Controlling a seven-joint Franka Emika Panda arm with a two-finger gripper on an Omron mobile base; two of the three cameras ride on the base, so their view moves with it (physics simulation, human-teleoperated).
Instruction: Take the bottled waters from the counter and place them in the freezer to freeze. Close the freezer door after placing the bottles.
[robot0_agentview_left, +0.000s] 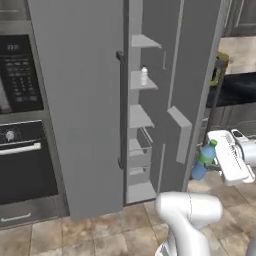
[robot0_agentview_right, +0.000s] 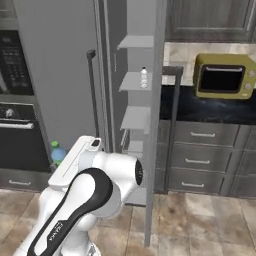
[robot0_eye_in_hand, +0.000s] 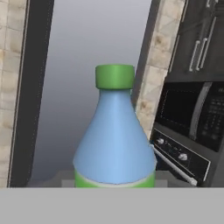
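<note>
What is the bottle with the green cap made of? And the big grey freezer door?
The green-capped bottle looks like smooth plastic: solid blue body, matte green cap, soft sheen. The freezer door looks like flat painted or brushed metal, plain grey with no grain, though the rendering leaves that open.

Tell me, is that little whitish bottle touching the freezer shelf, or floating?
Touching. In the left base view the whitish bottle stands upright with its base on the freezer shelf, no gap beneath; the right base view shows the same.
</note>
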